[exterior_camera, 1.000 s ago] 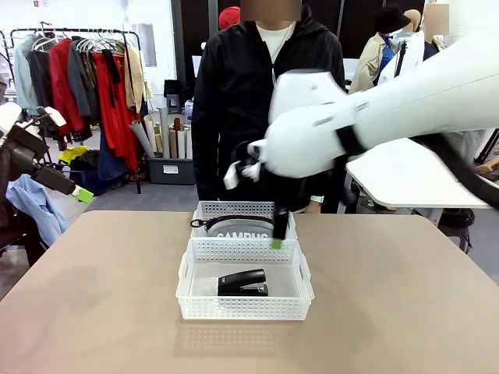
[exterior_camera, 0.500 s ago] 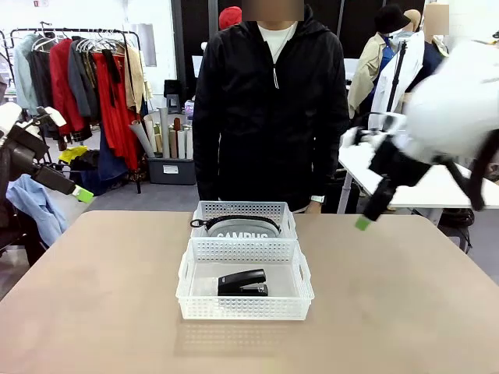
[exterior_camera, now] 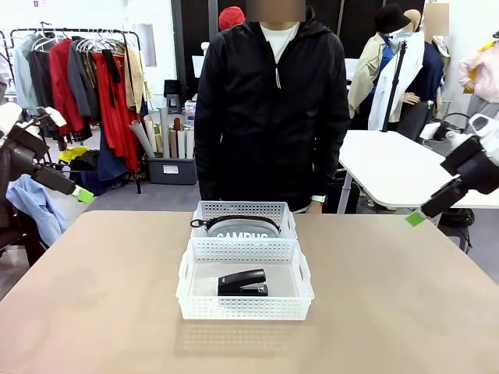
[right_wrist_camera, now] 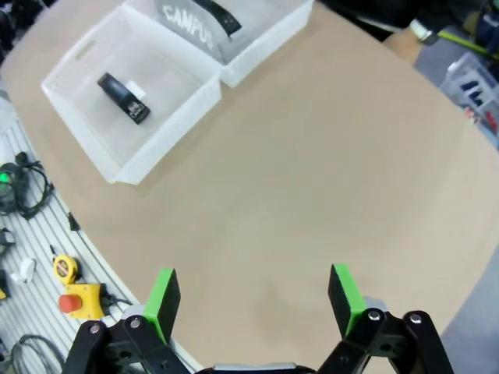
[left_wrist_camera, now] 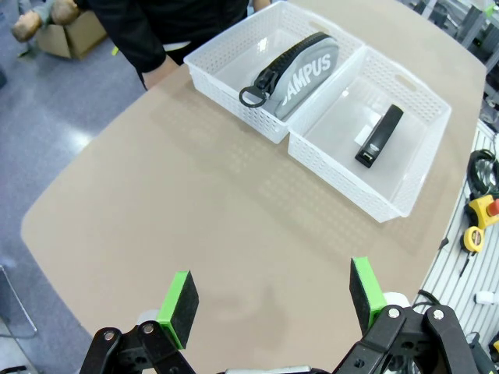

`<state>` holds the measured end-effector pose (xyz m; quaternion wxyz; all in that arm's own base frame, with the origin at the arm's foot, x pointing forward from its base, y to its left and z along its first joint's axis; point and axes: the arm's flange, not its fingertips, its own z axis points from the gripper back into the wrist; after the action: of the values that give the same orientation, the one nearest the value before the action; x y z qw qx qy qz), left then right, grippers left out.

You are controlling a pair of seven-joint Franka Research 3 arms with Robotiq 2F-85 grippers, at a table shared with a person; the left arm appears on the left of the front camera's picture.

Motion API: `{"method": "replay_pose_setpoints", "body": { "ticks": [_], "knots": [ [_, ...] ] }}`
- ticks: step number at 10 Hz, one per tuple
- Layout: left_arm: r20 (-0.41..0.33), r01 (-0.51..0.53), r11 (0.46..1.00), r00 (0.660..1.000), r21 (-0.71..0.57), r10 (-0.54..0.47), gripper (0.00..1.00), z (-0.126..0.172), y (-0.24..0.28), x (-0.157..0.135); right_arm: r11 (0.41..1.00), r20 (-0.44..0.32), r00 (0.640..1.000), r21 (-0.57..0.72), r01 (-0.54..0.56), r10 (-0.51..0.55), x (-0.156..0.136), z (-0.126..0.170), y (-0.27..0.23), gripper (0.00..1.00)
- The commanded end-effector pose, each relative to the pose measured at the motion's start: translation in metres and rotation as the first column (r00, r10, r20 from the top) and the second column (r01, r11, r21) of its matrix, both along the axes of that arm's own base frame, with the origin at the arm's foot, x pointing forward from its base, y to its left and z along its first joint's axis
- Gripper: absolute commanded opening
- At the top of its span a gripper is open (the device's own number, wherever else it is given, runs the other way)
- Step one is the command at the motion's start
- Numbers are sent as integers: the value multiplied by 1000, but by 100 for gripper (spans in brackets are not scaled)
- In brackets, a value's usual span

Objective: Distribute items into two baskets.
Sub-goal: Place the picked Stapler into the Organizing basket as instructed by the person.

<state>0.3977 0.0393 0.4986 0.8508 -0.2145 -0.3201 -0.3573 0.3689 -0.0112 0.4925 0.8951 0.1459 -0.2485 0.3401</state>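
**Pouch and stapler in separate baskets, grippers clear**

Front: two baskets end to end mid-table; far basket holding pouch, near basket holding stapler. Person standing behind. Left gripper off the table's left edge, right gripper off its right edge, both empty.

Left wrist: pads wide apart over bare table; pouch and stapler lying in adjoining baskets beyond.

Right wrist: pads spread wide, nothing between; stapler in basket, pouch next door

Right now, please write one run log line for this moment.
pouch: far basket | stapler: near basket | left tool: open | right tool: open
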Motion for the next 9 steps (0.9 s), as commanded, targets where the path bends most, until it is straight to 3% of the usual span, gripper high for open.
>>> {"method": "replay_pose_setpoints", "body": {
  "ticks": [1, 2, 3, 4, 7, 9],
  "knots": [
    [-7, -8, 1000, 1000, -3, 8, 100, 2, -1, 1, 996, 47, 997, 57, -63, 60, 30, -4, -17, 100],
    [-7, -8, 1000, 1000, -3, 8, 100, 2, -1, 1, 994, 74, 995, 83, -71, 65, 32, -6, -25, 100],
    [-7, -8, 1000, 1000, -3, 8, 100, 2, -1, 1, 982, 170, 982, 153, -113, 86, 30, -5, -36, 100],
    [-7, -8, 1000, 1000, -3, 8, 100, 2, -1, 1, 974, 214, 974, 190, -119, 77, 27, -7, -43, 100],
    [-7, -8, 1000, 1000, -3, 8, 100, 2, -1, 1, 970, 228, 968, 193, -150, 105, 26, -6, -41, 100],
    [-7, -8, 1000, 1000, -3, 8, 100, 2, -1, 1, 981, 193, 980, 176, -87, 52, 21, 1, -47, 100]
  ]
}}
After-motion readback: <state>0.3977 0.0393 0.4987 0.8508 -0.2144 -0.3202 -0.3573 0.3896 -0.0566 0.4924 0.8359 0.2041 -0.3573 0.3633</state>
